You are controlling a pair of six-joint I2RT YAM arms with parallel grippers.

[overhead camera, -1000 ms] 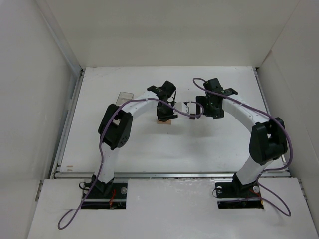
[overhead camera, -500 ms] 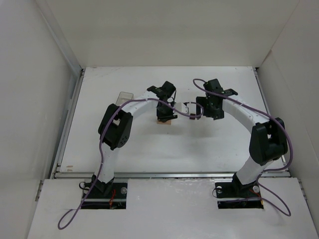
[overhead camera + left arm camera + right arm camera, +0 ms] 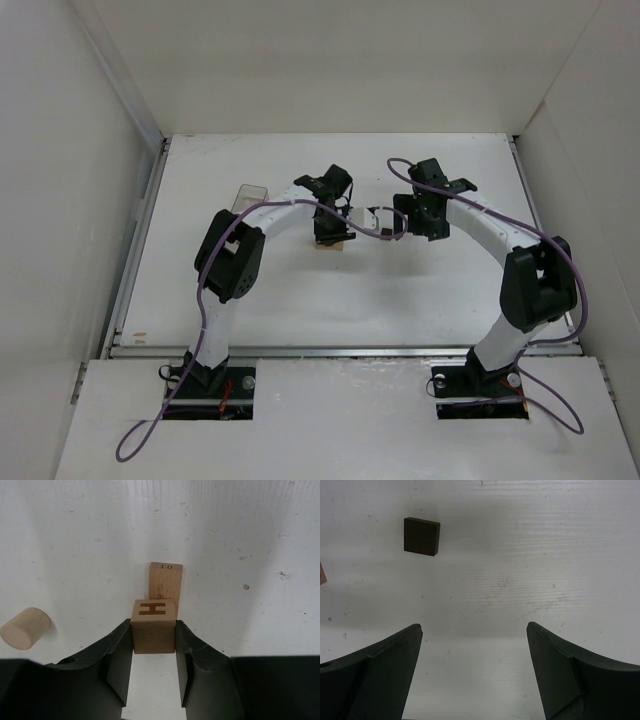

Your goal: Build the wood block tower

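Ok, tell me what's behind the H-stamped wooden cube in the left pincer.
A pale oblong wooden block stamped 10; the H-stamped wooden cube hides its near end. Contact unclear.

Left gripper (image 3: 154, 645) clamping H-marked cube (image 3: 154, 626), oblong block (image 3: 165, 581) behind (numbered), cylinder (image 3: 25, 628) left

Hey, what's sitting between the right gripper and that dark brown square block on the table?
Nothing. In the right wrist view, only bare white table separates the open right gripper from the dark brown block.
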